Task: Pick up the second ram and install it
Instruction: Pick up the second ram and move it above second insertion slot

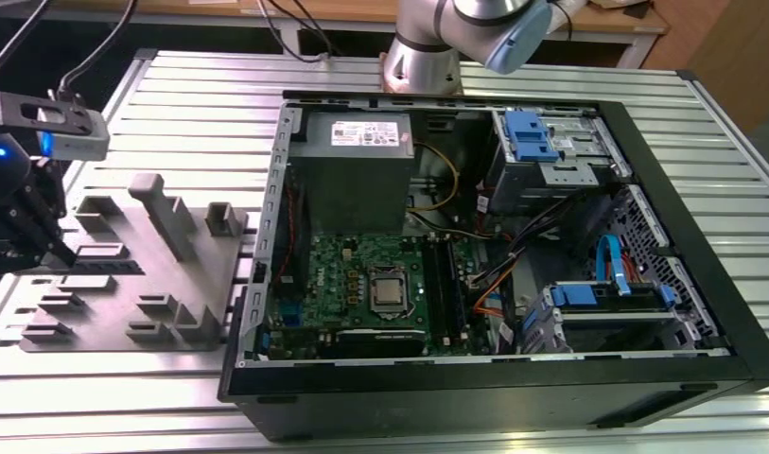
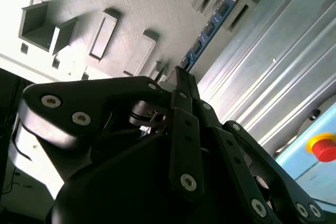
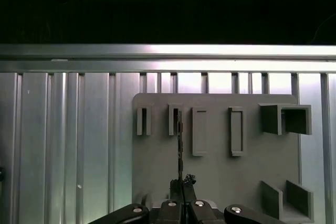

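Note:
The second ram (image 2: 212,22) is a thin dark stick with bluish chips, held in my gripper above the grey fixture plate (image 3: 220,177), its far end free. In the first wrist view the ram (image 3: 179,145) shows as a narrow dark line running out from my fingertips. My gripper (image 3: 181,183) is shut on its near end; the dark fingers (image 2: 185,124) converge on the stick. In the exterior view my gripper (image 1: 43,248) hangs over the fixture plate (image 1: 119,284) at the far left. The green motherboard (image 1: 358,274) with long black slots (image 1: 441,284) lies in the open case.
The open black computer case (image 1: 687,312) stands at the exterior view's centre and right, holding a power supply (image 1: 353,165), drive cages (image 1: 554,142) and cables. Upright grey blocks (image 1: 169,218) rise from the fixture plate. The table is ribbed aluminium (image 1: 195,104). A red button (image 2: 323,147) shows beyond the table.

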`<state>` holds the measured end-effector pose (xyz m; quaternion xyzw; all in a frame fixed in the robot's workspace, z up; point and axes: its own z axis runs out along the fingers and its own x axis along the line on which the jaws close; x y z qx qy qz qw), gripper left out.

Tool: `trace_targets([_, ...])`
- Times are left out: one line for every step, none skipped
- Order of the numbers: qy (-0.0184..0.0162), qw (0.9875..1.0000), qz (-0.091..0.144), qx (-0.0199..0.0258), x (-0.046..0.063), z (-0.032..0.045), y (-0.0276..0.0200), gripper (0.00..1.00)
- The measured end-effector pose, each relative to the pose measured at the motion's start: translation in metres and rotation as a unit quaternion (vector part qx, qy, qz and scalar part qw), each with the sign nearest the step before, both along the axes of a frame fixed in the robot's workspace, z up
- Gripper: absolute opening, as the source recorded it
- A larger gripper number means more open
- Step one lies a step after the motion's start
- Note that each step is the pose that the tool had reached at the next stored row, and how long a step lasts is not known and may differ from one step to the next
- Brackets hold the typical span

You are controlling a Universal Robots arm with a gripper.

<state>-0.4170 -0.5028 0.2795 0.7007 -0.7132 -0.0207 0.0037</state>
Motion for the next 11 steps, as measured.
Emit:
trace_targets([0.0,1.0,0.0,0.0,0.0,0.0023,0.0,0.08])
trace_targets([0.0,1.0,0.0,0.0,0.0,0.0045,0.0,0.08])
trace_targets([0.0,1.0,0.0,0.0,0.0,0.0066,0.0,0.08])
trace_targets([0.0,1.0,0.0,0.0,0.0,0.0086,0.0,0.08])
trace_targets([-0.0001,1.0,0.0,0.0001,0.0,0.0107,0.0,0.08])
trace_targets([0.0,1.0,0.0,0.0,0.0,0.0127,0.0,0.08])
trace_targets([-0.0001,1.0,0.0,0.0,0.0,0.0148,0.0,0.08])
trace_targets([0.0,1.0,0.0,0.0,0.0,0.017,0.0,0.08])
trace_targets([0.0,1.0,0.0,0.0,0.0,0.0197,0.0,0.08])
trace_targets([0.0,1.0,0.0,0.0,0.0,0.0223,0.0,0.08])
trace_targets([0.0,1.0,0.0,0.0,0.0,0.0252,0.0,0.08])
